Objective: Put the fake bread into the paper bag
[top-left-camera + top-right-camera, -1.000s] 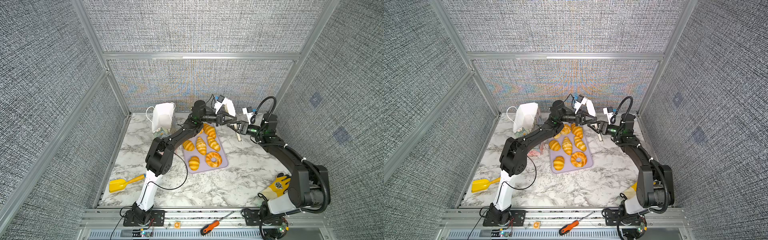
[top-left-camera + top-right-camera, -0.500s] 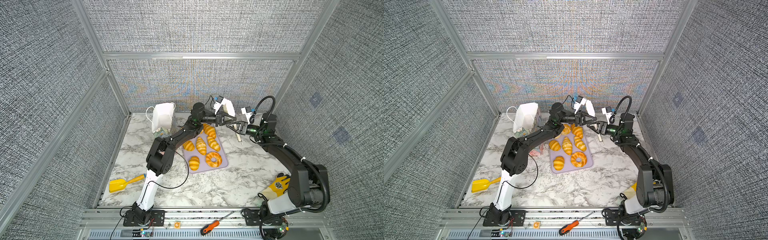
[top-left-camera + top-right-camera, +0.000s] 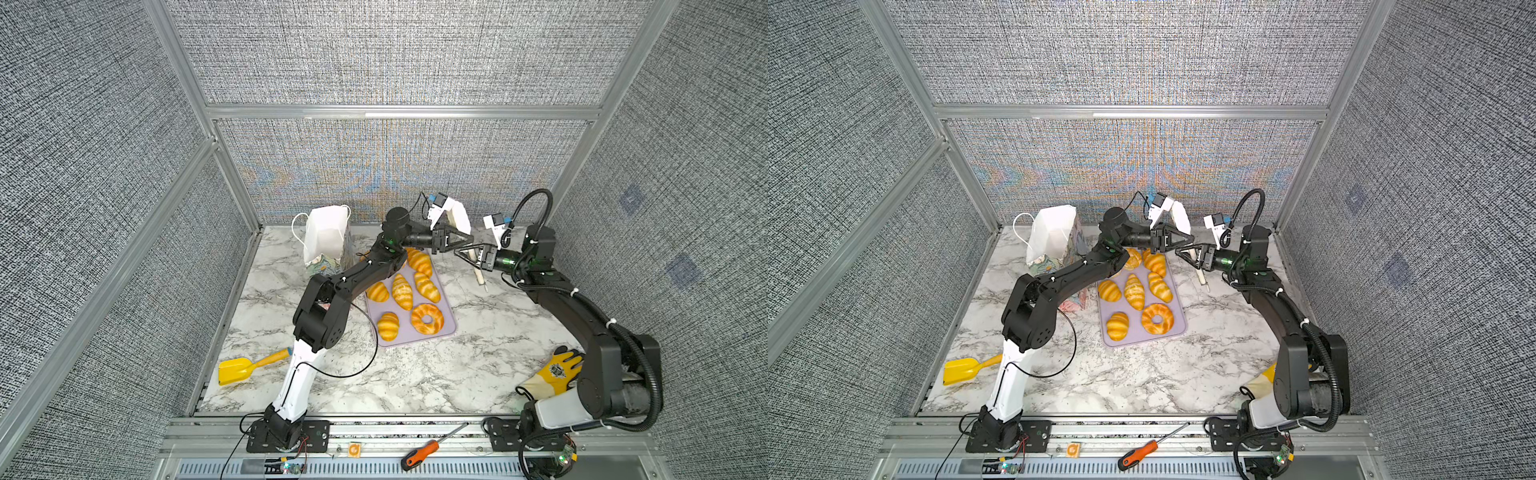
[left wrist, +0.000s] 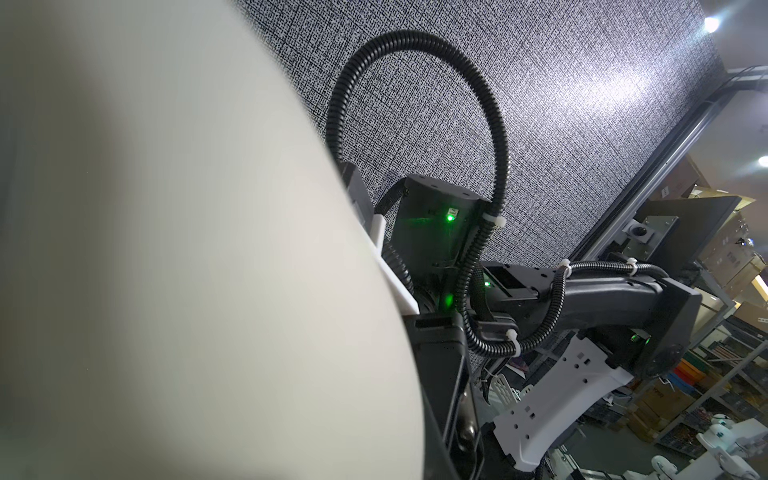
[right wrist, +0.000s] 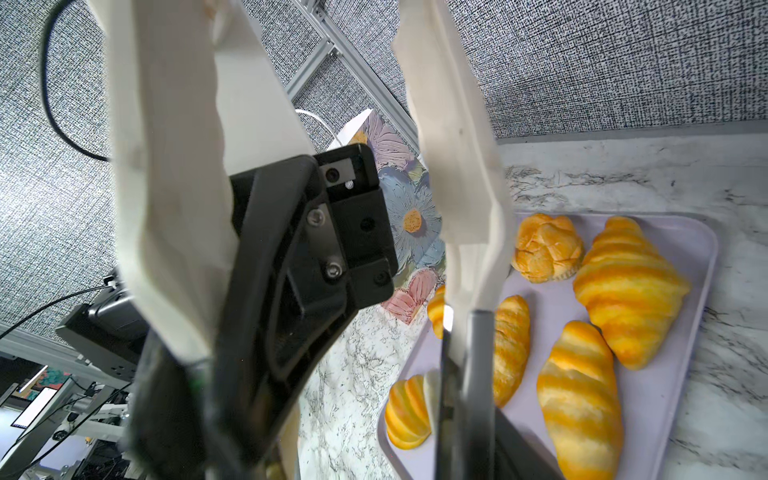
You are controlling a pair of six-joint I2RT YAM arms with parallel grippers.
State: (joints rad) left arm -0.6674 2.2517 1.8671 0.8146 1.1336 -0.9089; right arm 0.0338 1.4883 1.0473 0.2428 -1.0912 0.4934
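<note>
Now: left tool [image 3: 469, 240] shut on cream tongs [image 3: 459, 216], held up just right of far end of lilac tray [image 3: 415, 338]. Tongs blur out most of left wrist view. Right tool [image 3: 458, 252] sits tip-to-tip w/ left one. In right wrist view its jaws are part-way apart, either side of one arm of tongs; can't tell if pinching. Fake bread [image 3: 402, 291]: seven pcs seen, all on tray, mid table [image 3: 478, 353], incl. ring piece [image 3: 427, 318] at near right corner. Paper bag [image 3: 326, 239] stands far left of tray, mouth open, white lining showing.
</note>
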